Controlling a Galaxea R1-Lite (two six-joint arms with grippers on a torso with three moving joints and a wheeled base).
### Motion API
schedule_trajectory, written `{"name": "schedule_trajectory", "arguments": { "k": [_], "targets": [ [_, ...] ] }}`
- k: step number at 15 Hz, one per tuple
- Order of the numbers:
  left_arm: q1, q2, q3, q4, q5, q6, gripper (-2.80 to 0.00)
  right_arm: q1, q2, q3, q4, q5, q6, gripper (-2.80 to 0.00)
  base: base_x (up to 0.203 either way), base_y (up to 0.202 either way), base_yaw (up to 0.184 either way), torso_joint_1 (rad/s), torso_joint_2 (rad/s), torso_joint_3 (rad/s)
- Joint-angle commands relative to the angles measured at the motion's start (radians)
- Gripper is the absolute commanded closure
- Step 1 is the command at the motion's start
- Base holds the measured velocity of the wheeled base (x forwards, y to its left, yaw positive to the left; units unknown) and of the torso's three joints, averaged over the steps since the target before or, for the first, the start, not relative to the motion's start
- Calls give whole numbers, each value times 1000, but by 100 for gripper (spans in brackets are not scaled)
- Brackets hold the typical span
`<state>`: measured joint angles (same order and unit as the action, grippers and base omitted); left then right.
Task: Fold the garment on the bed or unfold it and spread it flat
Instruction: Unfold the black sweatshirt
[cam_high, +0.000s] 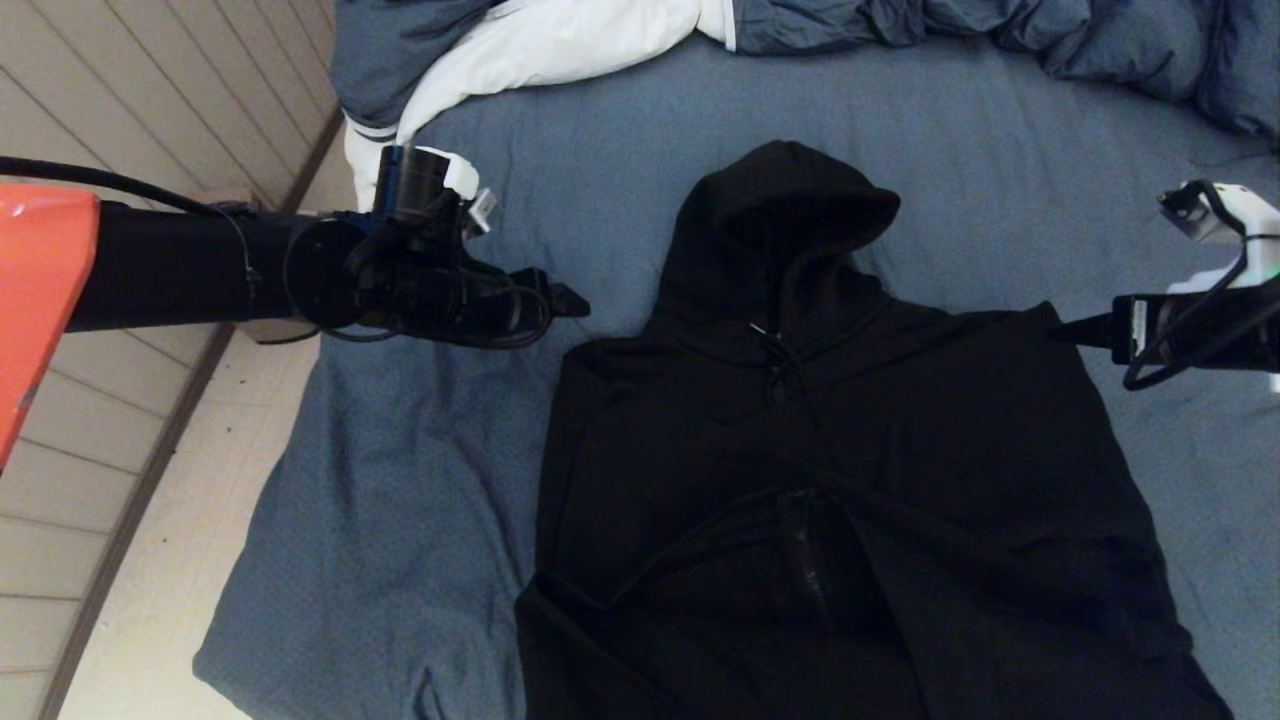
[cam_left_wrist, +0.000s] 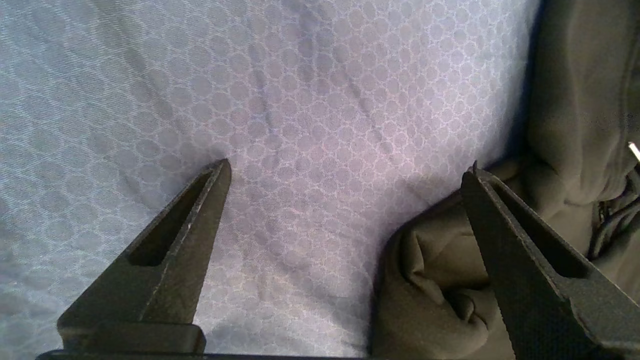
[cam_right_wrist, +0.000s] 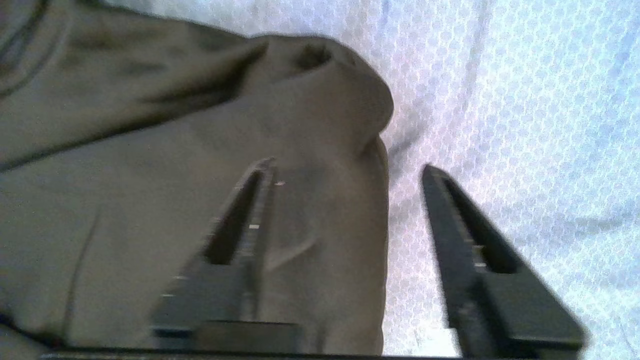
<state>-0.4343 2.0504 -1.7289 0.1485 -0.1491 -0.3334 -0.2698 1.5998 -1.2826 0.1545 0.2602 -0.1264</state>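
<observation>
The black hooded garment (cam_high: 800, 470) lies front-up on the blue-grey bed (cam_high: 1000, 160), its hood pointing to the far side and its zipper running down the middle. My left gripper (cam_high: 572, 299) hovers open just off the garment's left shoulder corner. In the left wrist view that gripper (cam_left_wrist: 348, 167) spans bare sheet, with the bunched shoulder corner (cam_left_wrist: 435, 285) by one finger. My right gripper (cam_high: 1066, 330) sits at the right shoulder corner. In the right wrist view this gripper (cam_right_wrist: 348, 169) is open above the garment's edge (cam_right_wrist: 325, 240), gripping nothing.
A puffy blue-grey duvet with white lining (cam_high: 560, 40) is heaped along the far edge of the bed. The bed's left edge drops to a pale floor (cam_high: 150, 520) beside a panelled wall (cam_high: 150, 90). Bare sheet (cam_high: 400, 480) lies left of the garment.
</observation>
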Motion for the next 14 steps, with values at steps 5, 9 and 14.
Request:
{"name": "schedule_trajectory", "arguments": {
  "k": [5,9,14],
  "targets": [
    [4,68,-29,0,-6,-4,-280,6,85,12,-40,10,4,-280,0,0,0,0,0,0],
    [4,41,-18,1,-10,-8,-280,5,126,26,-96,8,6,-280,0,0,0,0,0,0],
    [-23,-89,62,4,-124,-8,-280,1,134,40,-98,10,8,-280,0,0,0,0,0,0]
  ]
}}
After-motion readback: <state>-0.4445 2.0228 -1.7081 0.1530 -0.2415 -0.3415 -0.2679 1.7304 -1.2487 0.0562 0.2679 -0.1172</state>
